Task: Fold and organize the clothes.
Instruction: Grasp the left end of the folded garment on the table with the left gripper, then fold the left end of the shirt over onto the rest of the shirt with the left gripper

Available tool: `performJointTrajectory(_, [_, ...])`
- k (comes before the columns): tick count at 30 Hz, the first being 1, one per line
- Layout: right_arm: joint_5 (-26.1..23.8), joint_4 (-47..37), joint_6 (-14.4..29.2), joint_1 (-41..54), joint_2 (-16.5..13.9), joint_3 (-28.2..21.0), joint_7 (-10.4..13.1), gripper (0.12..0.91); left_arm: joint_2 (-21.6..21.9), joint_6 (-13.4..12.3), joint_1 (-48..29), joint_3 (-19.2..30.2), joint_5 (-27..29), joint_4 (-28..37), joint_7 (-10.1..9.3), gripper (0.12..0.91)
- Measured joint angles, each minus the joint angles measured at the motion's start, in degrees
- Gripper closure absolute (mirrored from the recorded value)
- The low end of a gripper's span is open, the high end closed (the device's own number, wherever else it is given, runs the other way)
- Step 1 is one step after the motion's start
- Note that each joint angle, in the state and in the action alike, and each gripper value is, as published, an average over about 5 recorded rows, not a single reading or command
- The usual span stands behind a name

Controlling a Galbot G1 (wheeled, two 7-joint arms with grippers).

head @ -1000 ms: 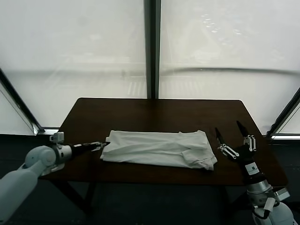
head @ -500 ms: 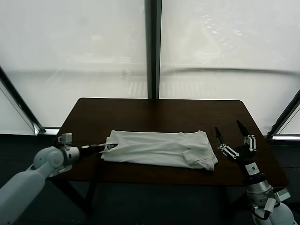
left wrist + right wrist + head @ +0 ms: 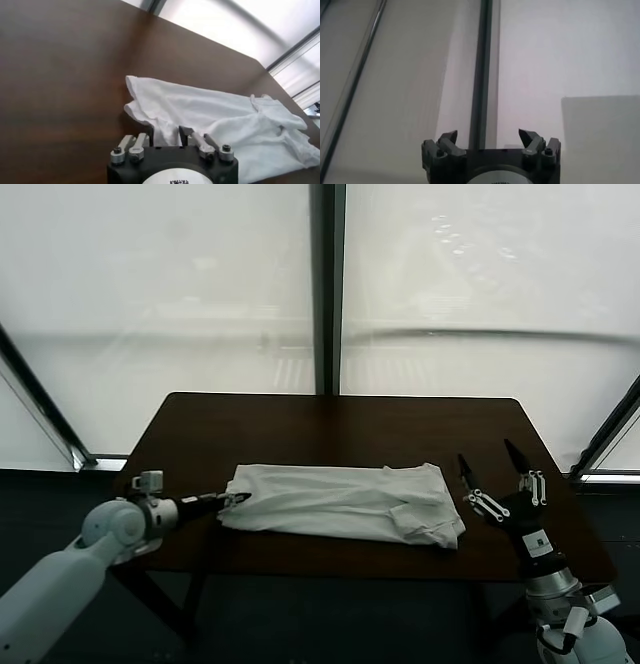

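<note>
Dark brown tabletop (image 3: 300, 424) under a bright window wall, carrying one thing only. One white T-shirt (image 3: 340, 502), already folded into a long band, lying flat across the near middle of the tabletop; no print showing on the upper face. Left gripper (image 3: 236, 499) low at the shirt's left end, fingers (image 3: 186, 133) drawn nearly together over the bunched edge — from the left wrist view, pinched on a fold of cloth, though how many layers sit between them cannot be told. Right gripper (image 3: 495, 469) parked just beside the shirt's right end, raised off the tabletop, pointing up, fingers spread wide and gripping nothing. Risks, as judged: bite likely shallow — cloth could slip out once lifted or dragged; only the top layer caught, so the fold beneath peels open and the band comes undone; pull from one end alone could skew the band or drag the whole shirt across the tabletop rather than folding it; right end loose and rumpled, prone to trail or flop. Count: one shirt, one tabletop, two grippers, one working and one idle.
</note>
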Motion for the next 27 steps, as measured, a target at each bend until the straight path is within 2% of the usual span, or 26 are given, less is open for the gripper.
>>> performJointTrajectory(3, [-0.9,-0.8,-0.07,0.81,0.16,-0.78,1.38,0.118,1.14,-0.5,0.93,-1.13,-0.13,-1.03,-0.96,0.857])
performJointTrajectory(8, [-2.57,-2.58,-0.06,2.55,0.85,-2.72,3.15,0.118,4.81,-1.51,2.84,-3.53,-0.75,-2.86,-1.26,0.847])
performJointTrajectory(19, [-2.63,-5.02,0.17,4.74,1.0,-5.48,3.38,0.118,15.96,-2.88,6.37,-10.73,-1.5,-1.84,-0.88,0.847])
performJointTrajectory(27, [-2.42,-5.86,0.36,4.88,1.07,-5.82,3.4,0.118,20.65,-3.12,7.45,-13.19,-1.15,-0.97,-1.24,0.847])
